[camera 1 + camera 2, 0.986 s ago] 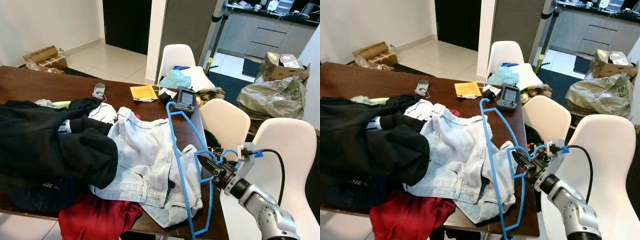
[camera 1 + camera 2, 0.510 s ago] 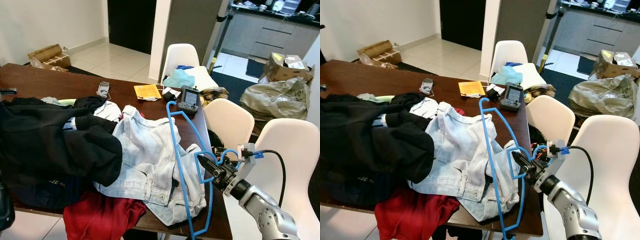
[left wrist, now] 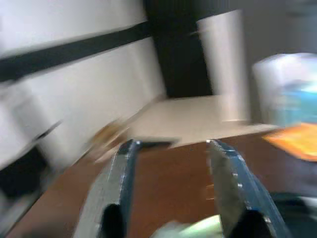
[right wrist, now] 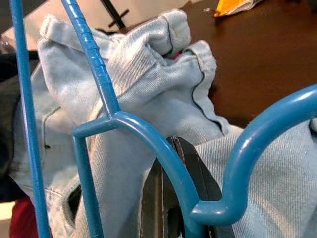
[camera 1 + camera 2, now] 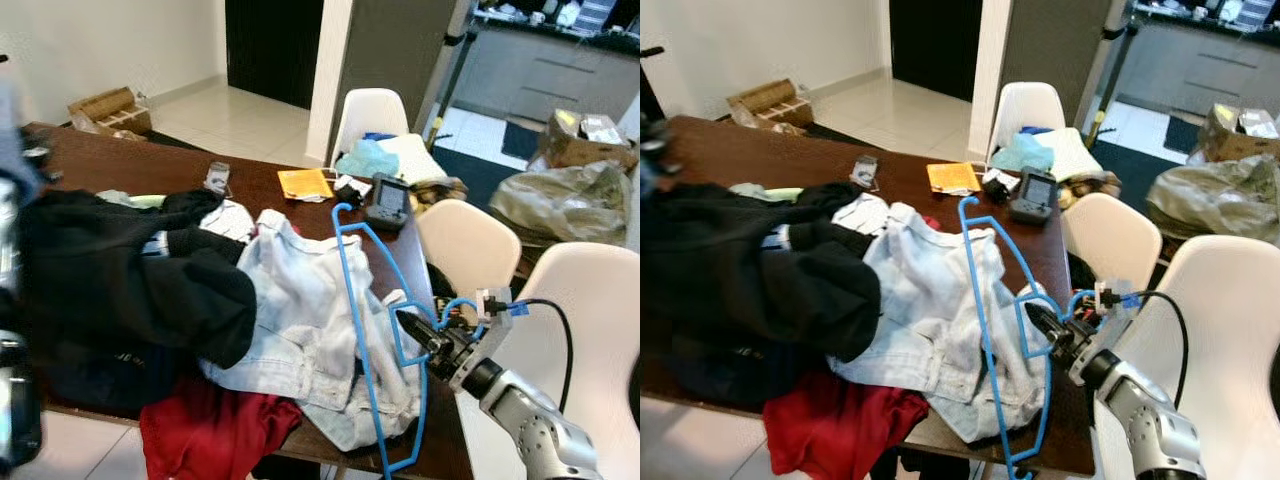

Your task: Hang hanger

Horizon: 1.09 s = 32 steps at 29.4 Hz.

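A blue wire hanger lies tilted over pale denim jeans on the brown table. Its hook end points toward the table's right edge. My right gripper is shut on the hanger's neck beside the hook; in the right wrist view the blue bar crosses its black fingers. My left arm shows as a blur at the left edge. My left gripper is open over the bare table top, holding nothing.
A black garment and a red one are heaped left of the jeans. A grey device, orange paper and a phone lie further back. White chairs stand along the right side.
The view has shifted a little. My left arm has moved into sight at the left edge, blurred by motion. The right gripper keeps its hold on the hanger in the same place.
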Available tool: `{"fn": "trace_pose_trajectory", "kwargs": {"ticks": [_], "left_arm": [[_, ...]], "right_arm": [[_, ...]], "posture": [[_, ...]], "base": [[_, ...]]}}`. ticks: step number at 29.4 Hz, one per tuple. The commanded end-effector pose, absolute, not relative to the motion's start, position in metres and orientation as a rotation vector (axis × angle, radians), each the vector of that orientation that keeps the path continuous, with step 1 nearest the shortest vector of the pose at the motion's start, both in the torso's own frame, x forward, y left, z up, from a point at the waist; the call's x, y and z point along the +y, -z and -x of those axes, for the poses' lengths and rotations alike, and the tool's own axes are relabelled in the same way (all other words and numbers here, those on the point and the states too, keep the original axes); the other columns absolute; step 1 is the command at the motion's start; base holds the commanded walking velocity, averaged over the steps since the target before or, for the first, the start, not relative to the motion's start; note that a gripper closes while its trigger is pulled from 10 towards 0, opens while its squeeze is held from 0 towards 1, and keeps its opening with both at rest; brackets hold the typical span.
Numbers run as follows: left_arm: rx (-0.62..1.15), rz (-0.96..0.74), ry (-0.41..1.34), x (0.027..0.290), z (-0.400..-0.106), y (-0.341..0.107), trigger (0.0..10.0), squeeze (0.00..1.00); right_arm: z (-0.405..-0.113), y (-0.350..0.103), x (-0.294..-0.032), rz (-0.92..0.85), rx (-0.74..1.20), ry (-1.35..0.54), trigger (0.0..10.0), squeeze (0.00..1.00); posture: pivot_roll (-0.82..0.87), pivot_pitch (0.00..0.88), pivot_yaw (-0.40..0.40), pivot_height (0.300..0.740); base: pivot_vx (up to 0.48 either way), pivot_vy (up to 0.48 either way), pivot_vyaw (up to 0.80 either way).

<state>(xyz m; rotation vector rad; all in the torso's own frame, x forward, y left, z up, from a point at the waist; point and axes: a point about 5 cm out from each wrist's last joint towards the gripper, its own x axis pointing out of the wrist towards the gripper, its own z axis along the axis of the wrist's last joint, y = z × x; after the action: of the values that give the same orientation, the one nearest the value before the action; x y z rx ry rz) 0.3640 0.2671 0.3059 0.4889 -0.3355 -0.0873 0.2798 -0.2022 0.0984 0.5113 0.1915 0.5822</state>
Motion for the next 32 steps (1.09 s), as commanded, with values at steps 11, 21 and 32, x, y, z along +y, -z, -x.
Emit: {"fn": "trace_pose_trajectory", "kwargs": {"ticks": [11,21,32], "left_arm": [[-0.048,-0.528,0.584,0.24,-0.33,-0.263,10.0,0.0],[-0.403,-0.099,0.792,0.211,-0.301,-0.327,10.0,0.0],[-0.361,0.369,0.998,0.181,-0.301,-0.305,10.0,0.0]], "right_arm": [[-0.278,-0.096,-0.208,-0.533,0.195,-0.551,10.0,0.0],[-0.298,-0.157,-0.223,-0.327,-0.039,-0.419,10.0,0.0],[-0.307,-0.26,-0.216,-0.112,-0.327,-0.448,10.0,0.0]], "posture": [[0.13,0.0,-0.067,0.74],[0.13,0.0,-0.049,0.74],[0.12,0.0,-0.036,0.74]], "base": [[0.0,0.0,0.0],[0.0,0.0,0.0],[0.0,0.0,0.0]]}}
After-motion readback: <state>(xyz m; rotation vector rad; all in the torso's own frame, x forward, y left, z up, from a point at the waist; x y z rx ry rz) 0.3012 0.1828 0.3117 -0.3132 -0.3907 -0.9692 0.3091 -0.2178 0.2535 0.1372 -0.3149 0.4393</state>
